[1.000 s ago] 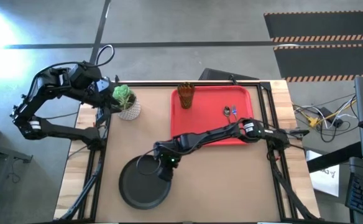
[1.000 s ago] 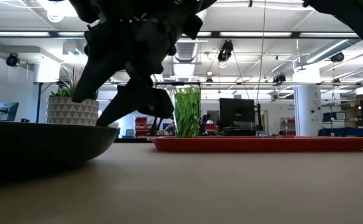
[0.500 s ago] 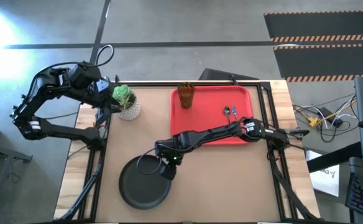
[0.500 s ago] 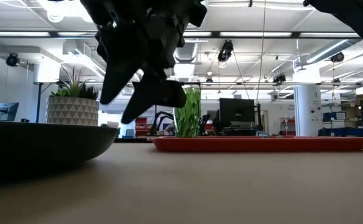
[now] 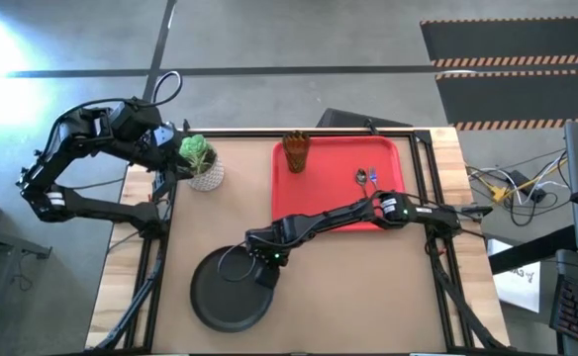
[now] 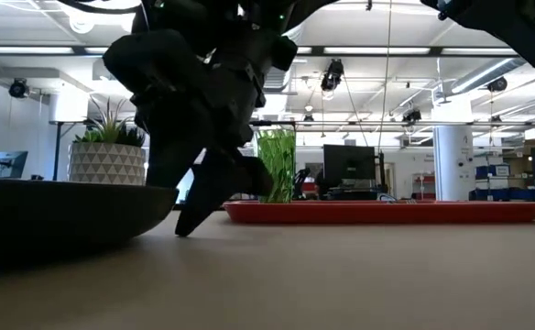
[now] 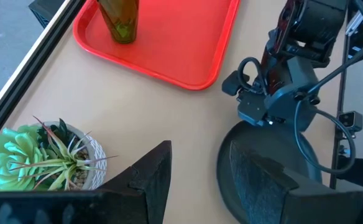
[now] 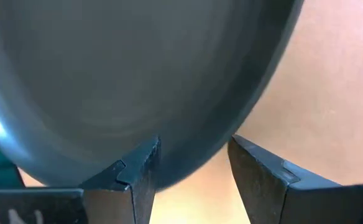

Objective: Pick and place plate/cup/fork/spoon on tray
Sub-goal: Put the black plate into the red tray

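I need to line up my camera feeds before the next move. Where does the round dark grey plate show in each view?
High view: the round dark grey plate lies on the table near the front, left of centre, with the right tool at its rim.
Low view: at the left edge, seen side-on.
Left wrist view: lower right.
Right wrist view: fills the upper left.
Shared landmark: the large rectangular bright red plastic tray, absent from the right wrist view.

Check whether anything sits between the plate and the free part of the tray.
Nothing visible blocks it. The plate lies on bare table near the tray; the cup, spoon and fork sit toward its far side. The right claw straddles the plate's rim.
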Controlling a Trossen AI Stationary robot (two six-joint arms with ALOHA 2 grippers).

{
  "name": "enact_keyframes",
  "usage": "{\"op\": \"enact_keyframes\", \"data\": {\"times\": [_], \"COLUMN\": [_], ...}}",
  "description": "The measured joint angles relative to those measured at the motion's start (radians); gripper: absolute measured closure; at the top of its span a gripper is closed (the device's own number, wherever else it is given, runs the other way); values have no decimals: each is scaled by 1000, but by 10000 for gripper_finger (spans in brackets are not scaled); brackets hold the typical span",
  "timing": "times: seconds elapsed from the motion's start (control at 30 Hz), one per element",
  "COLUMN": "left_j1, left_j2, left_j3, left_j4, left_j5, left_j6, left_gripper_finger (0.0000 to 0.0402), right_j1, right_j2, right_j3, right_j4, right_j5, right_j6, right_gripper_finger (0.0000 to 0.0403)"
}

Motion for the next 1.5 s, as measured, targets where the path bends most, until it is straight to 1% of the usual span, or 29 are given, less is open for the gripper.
{"op": "enact_keyframes", "data": {"times": [0.23, 0.33, 0.43, 0.63, 0.67, 0.87, 1.03, 1.13, 1.27, 1.37, 1.5], "left_j1": [0, 0, 0, 0, 0, 0, 0, 0, 0, 0, 0], "left_j2": [0, 0, 0, 0, 0, 0, 0, 0, -1, -3, -6], "left_j3": [0, 0, 0, 0, 0, 0, 0, 0, 0, 0, 0], "left_j4": [0, 0, 1, 1, 1, 0, 0, 0, 0, 0, 0], "left_j5": [0, 0, 0, 0, 0, 0, 0, 0, 0, 0, 0], "left_j6": [0, 0, 0, 0, 0, 0, 0, 0, 0, 0, 0], "left_gripper_finger": [255, 255, 255, 255, 255, 255, 255, 255, 255, 255, 255], "right_j1": [0, 0, -1, -4, -2, 7, 13, 18, 21, 21, 27], "right_j2": [4, 4, 17, 37, 38, 39, 19, -28, -125, -221, -369], "right_j3": [0, 0, 0, 1, 1, 3, 6, 15, 40, 41, 40], "right_j4": [31, 32, 34, 76, 85, 92, 72, -9, -236, -382, -533], "right_j5": [-1, -3, -9, -75, -89, -90, -58, 16, 162, 294, 507], "right_j6": [6, 6, 8, 27, 24, 10, 8, -11, -29, -12, 69], "right_gripper_finger": [224, 239, 277, 376, 383, 392, 393, 393, 394, 394, 394]}}
